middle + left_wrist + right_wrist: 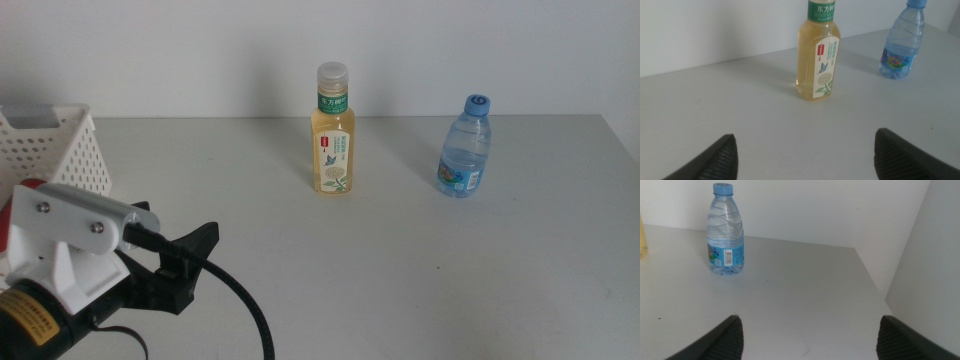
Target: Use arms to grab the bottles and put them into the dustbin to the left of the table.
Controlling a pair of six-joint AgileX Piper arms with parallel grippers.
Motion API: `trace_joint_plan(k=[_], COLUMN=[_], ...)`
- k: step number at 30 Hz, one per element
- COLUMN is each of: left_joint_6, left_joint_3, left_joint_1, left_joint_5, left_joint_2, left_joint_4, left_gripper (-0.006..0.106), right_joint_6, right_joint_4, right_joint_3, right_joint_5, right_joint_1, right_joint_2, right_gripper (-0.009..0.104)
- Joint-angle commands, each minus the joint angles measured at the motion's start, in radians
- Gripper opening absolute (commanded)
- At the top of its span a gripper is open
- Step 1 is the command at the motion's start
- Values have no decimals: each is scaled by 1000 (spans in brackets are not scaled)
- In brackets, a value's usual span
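Grey table (420, 280): we see tea bottle (333, 135) and water bottle (465, 150) left standing; left gripper (190, 262) released, empty, near dustbin (60, 150); right gripper (805, 347) released.

Tea bottle (333, 130) mid-table (400, 260), water bottle (465, 148) to its right, dustbin (55, 150) far left.

The worktop (420, 270) is smooth and matt, light grey. The tea bottle (333, 135) is glossy translucent plastic with a printed label, as is the ribbed clear water bottle (464, 150). The dustbin (60, 150) is white perforated plastic. The left end effector (175, 262) has matt black jaws under a white bolted housing.
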State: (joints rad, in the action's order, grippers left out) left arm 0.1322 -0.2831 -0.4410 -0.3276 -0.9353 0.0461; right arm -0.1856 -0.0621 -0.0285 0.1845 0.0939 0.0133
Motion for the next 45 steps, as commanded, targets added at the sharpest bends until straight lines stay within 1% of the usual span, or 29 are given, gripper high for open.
trace_joint_plan(k=[1, 3, 7, 10, 15, 20, 23, 25, 26, 28, 30, 32, 33, 36, 41, 45], left_joint_6=[28, 28, 32, 78, 101, 81, 44, 4, -16, -35, -66, -148, -178, -201, -205, -212], left_joint_3=[-30, -48, -111, -164, -273, -386, -437, -465, -480, -515, -554, -591, -605, -656, -720, -759], left_joint_1=[-6, -6, -7, -11, -65, -125, -159, -173, -177, -177, -174, -170, -166, -166, -165, -165], left_joint_5=[-161, -191, -169, -170, -170, -197, -260, -310, -332, -352, -344, -334, -333, -325, -330, -342], left_joint_2=[-37, -81, -186, -264, -407, -553, -633, -678, -701, -740, -775, -805, -815, -851, -908, -953], left_joint_4=[2, 4, -7, -1, -22, -89, -144, -182, -208, -230, -237, -249, -249, -259, -323, -346], left_gripper=[94, 94, 94, 94, 92, 83, 76, 73, 73, 76, 82, 92, 94, 94, 94, 94], right_joint_6=[-8, -8, -8, -8, -8, -8, -8, -8, -8, -8, -8, -8, -8, -8, -8, -8], right_joint_4=[4, 4, 4, 4, 4, 4, 4, 4, 4, 4, 4, 4, 4, 4, 4, 4], right_joint_3=[10, 10, 10, 10, 10, 10, 10, 10, 10, 10, 10, 10, 10, 10, 10, 10], right_joint_5=[-71, -71, -71, -71, -71, -71, -71, -71, -71, -71, -71, -71, -71, -71, -71, -71], right_joint_1=[5, 5, 5, 5, 5, 5, 5, 5, 5, 5, 5, 5, 5, 5, 5, 5], right_joint_2=[22, 22, 22, 22, 22, 22, 22, 22, 22, 22, 22, 22, 22, 22, 22, 22], right_gripper=[69, 69, 69, 69, 69, 69, 69, 69, 69, 69, 69, 69, 69, 69, 69, 69])
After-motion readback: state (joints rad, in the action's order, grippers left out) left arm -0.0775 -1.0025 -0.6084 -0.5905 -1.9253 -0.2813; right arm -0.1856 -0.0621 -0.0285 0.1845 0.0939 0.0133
